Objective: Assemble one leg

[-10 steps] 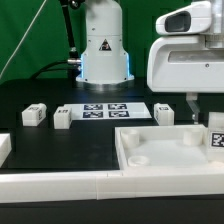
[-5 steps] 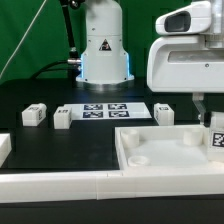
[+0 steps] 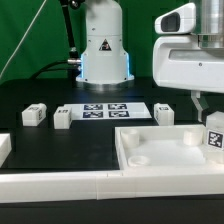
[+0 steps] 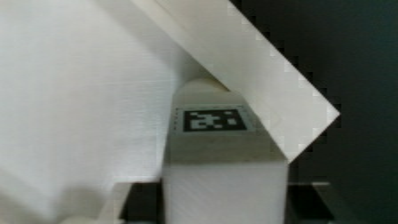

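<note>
My gripper (image 3: 207, 116) is at the exterior view's right, shut on a white leg (image 3: 214, 136) whose marker tag faces the camera. It holds the leg over the right end of the large white tray-like part (image 3: 150, 150). In the wrist view the leg (image 4: 217, 160) runs between the two dark fingers (image 4: 146, 200), its tag facing the camera, with the tray-like part's corner rim (image 4: 249, 60) behind it. Three more legs lie on the black table: two at the left (image 3: 34, 115) (image 3: 62, 118) and one at the right (image 3: 164, 114).
The marker board (image 3: 105, 110) lies flat at mid-table in front of the robot base (image 3: 104, 50). A white wall (image 3: 60, 185) runs along the front edge, with a white block (image 3: 4, 148) at the far left.
The gripper has closed on the leg. Nothing else has moved.
</note>
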